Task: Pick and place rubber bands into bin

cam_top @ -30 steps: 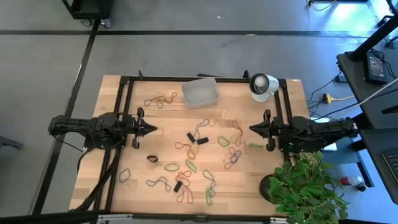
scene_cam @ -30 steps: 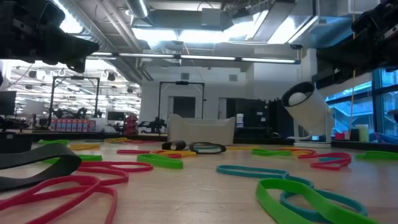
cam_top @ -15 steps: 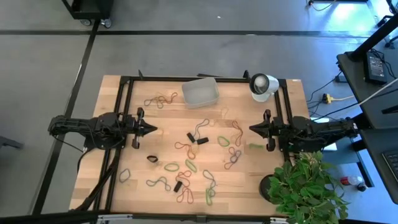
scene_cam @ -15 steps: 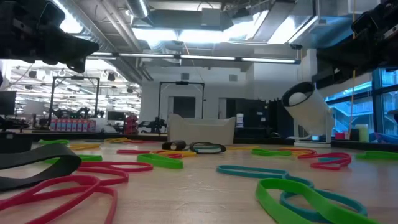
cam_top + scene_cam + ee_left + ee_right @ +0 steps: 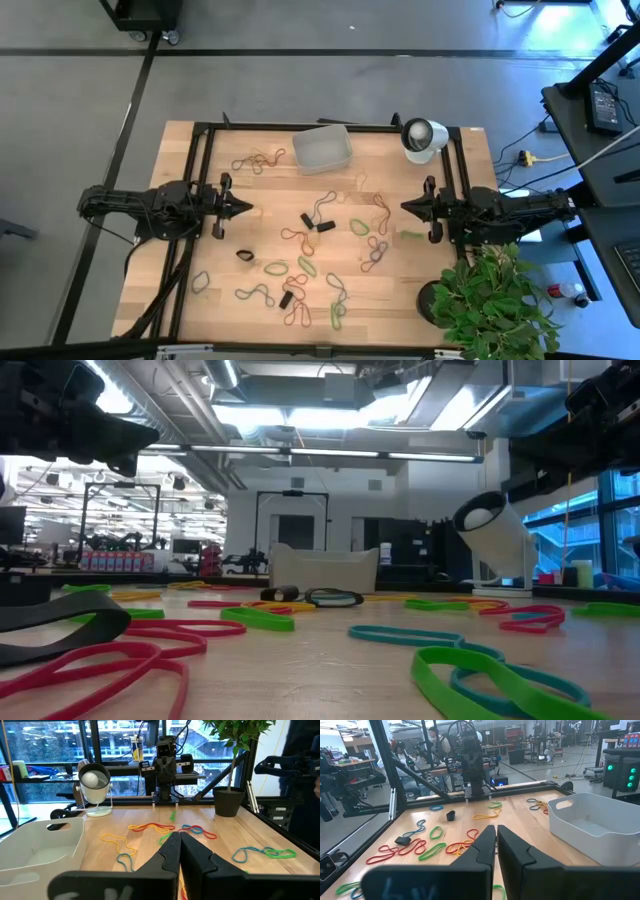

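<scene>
Rubber bands [image 5: 305, 266] in green, red, orange, tan and black lie flat and scattered over the middle and near part of the wooden table; they fill the foreground of the low view [image 5: 250, 616]. The translucent bin [image 5: 322, 149] stands at the far edge, also in the left wrist view [image 5: 40, 845] and the right wrist view [image 5: 600, 832]. My left gripper [image 5: 245, 208] hovers shut at the table's left side, pointing right. My right gripper [image 5: 405, 207] hovers shut at the right side, pointing left. In their wrist views the left gripper [image 5: 179, 837] and the right gripper [image 5: 496, 829] hold nothing.
A white round object with a dark face [image 5: 422, 138] stands at the far right corner. A potted plant [image 5: 490, 300] stands at the near right corner. A black metal frame [image 5: 200, 140] borders the table. People sit in the room beyond, in the right wrist view.
</scene>
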Controlling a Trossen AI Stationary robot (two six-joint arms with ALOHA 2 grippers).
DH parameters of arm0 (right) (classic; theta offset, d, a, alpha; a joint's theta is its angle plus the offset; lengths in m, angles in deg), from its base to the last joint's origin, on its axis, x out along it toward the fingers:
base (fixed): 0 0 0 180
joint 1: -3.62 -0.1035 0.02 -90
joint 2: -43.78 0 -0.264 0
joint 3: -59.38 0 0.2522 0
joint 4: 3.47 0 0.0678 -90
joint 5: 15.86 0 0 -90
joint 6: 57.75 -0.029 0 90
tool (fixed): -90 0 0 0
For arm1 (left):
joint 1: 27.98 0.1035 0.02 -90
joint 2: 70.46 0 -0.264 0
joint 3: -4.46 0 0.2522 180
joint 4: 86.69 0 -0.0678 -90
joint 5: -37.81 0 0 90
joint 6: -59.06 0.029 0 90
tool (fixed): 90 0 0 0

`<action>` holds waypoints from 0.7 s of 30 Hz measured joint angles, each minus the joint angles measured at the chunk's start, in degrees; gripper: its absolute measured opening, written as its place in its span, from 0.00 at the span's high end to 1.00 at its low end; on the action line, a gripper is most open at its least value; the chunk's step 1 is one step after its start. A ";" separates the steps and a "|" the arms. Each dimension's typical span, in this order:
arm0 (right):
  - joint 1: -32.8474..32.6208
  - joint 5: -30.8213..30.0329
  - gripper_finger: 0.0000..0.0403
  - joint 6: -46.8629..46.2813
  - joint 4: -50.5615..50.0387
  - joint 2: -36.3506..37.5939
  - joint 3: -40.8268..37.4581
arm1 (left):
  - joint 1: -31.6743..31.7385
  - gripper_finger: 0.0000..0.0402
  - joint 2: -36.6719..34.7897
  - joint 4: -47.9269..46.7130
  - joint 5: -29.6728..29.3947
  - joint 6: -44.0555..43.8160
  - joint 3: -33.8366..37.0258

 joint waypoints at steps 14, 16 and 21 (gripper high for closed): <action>-0.93 8.74 0.99 13.87 16.67 -14.10 11.59 | 0.00 0.99 0.00 0.01 0.01 -0.01 0.01; -1.40 6.28 0.99 15.98 13.56 -20.70 18.10 | -0.02 0.99 0.00 -0.01 0.02 -0.01 -0.01; -1.56 -5.05 0.99 15.49 -1.32 -37.49 37.14 | -0.01 0.99 0.00 -0.01 0.00 0.00 -0.01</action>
